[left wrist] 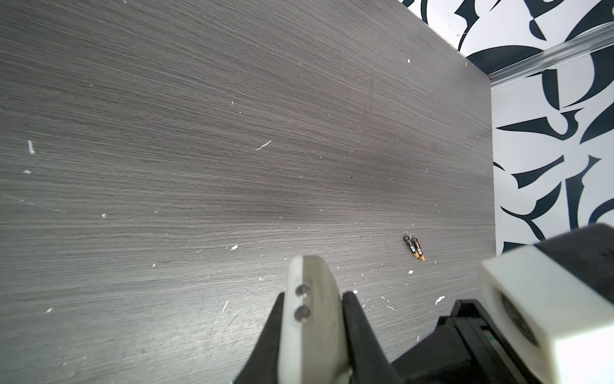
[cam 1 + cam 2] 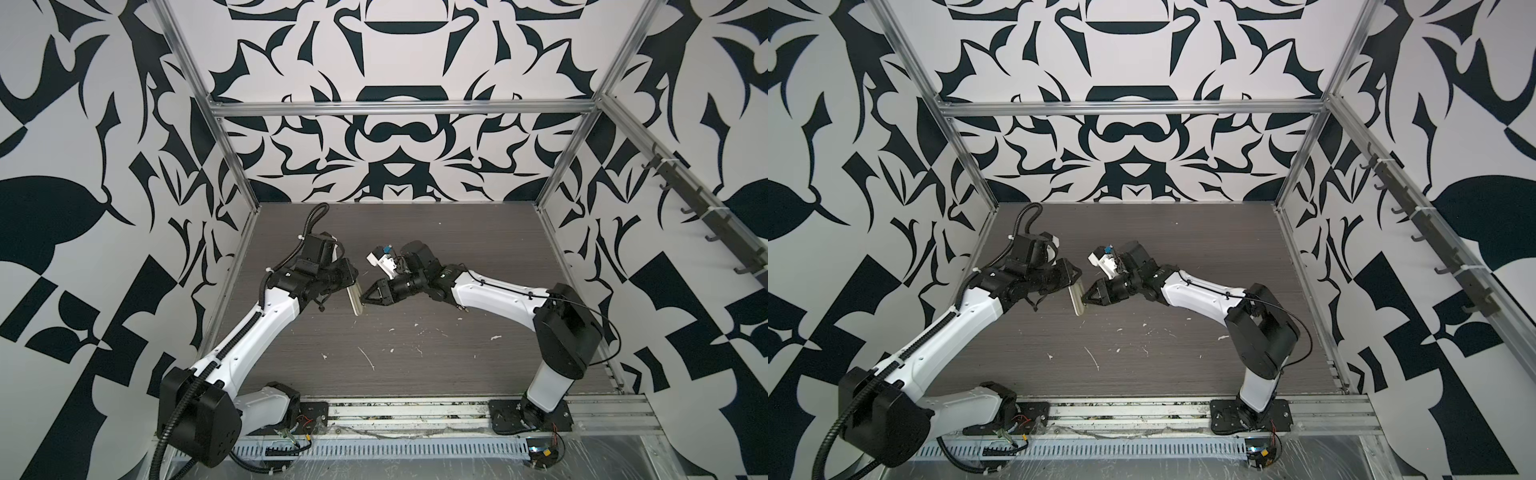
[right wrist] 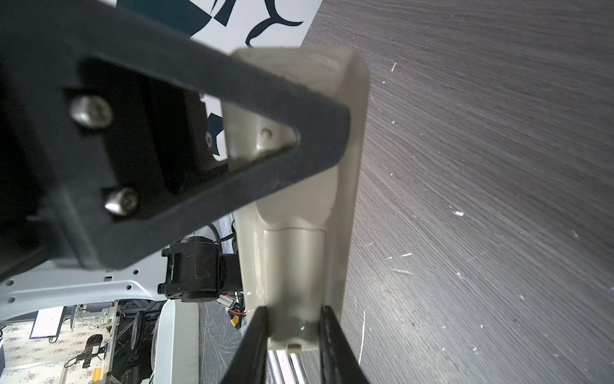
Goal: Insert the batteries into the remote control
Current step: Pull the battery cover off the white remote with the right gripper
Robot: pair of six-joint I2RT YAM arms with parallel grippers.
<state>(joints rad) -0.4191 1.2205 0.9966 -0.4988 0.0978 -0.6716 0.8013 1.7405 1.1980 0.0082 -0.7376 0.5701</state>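
In both top views the remote control [image 2: 356,302] sits between my two grippers, over the table [image 2: 436,257] about mid-depth and left of the table's middle, seen edge-on. I cannot tell whether its lower end touches the table. My left gripper [image 2: 352,287] meets it from the table's left side and my right gripper [image 2: 363,298] from the right. The table's back half lies open, and metal rails bound its sides.

In the left wrist view the left gripper's black fingers [image 1: 357,319] are clamped on the remote control's long sides. The batteries [image 1: 414,248] lie on the table side by side, touching, close to the table's edge under the patterned wall [image 1: 548,133] and well apart from the held handset. Their black-and-orange labels are too small for me to read.

In the right wrist view the right gripper's fingers [image 3: 257,332] pinch one end of the remote control. Its plain back faces the camera, with a seam outlining a panel. One finger [image 3: 232,83] of the left gripper crosses the other end, and bare table runs alongside.
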